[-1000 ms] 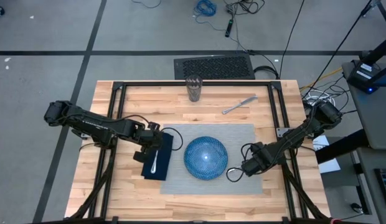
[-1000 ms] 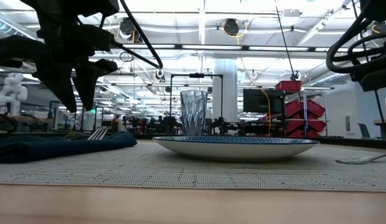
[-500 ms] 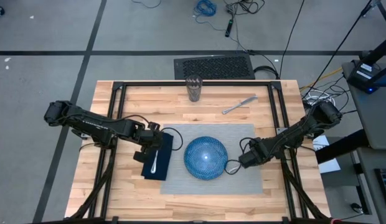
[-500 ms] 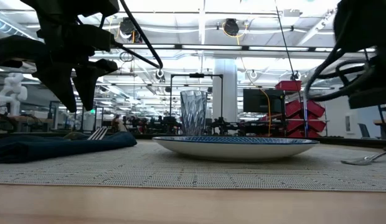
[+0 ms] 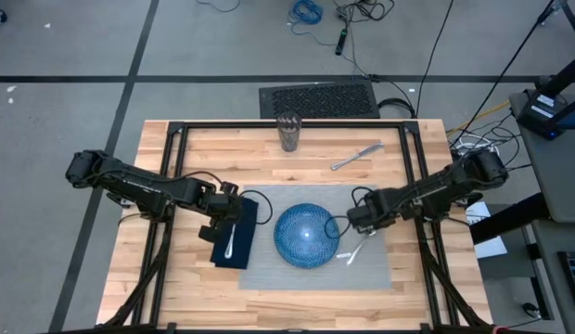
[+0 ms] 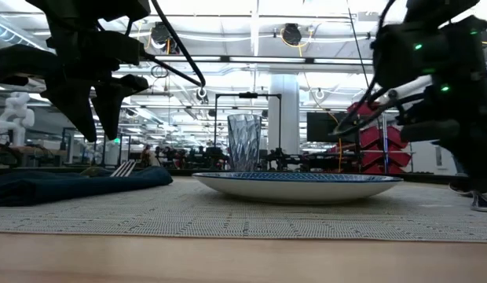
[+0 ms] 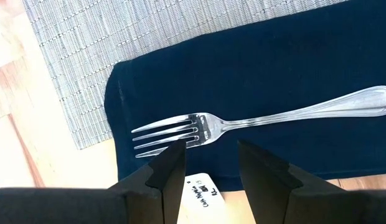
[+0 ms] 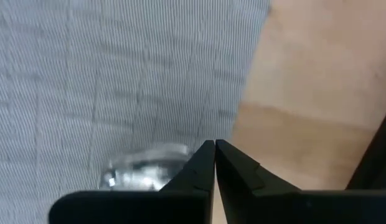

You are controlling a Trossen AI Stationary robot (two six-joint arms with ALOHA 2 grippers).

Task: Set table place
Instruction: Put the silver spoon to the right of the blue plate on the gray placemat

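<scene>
Table (image 5: 269, 148): light wood planks with a thin black frame along the edges; bare wood shows on the far half and along both sides.
Placemat (image 5: 362, 199): grey woven rectangle on the near half of the table, its near edge close to the table's front edge.
Plate (image 5: 306, 235): round, blue, on the middle of the placemat, with open mat on either side.
Napkin (image 5: 239, 239): navy cloth over the placemat's left edge, partly on bare wood.
Fork (image 7: 255, 121): lies on the napkin, tines toward the left gripper.
Glass (image 5: 288, 132): upright near the far edge, well apart from the placemat.
Knife (image 5: 356, 156): lies slanted on bare wood, just beyond the placemat's far right corner.
Spoon (image 5: 354, 250): on the placemat just right of the plate, beside the right gripper.
Left gripper (image 7: 208, 163): hovers just above the napkin's end near the fork tines; fingers parted by a moderate gap, nothing between them.
Right gripper (image 8: 214, 160): over the placemat's right part, near the mat's edge; fingers pressed together with only a hairline gap, gripping nothing; a shiny blurred piece of metal lies on the mat beside the tips.
</scene>
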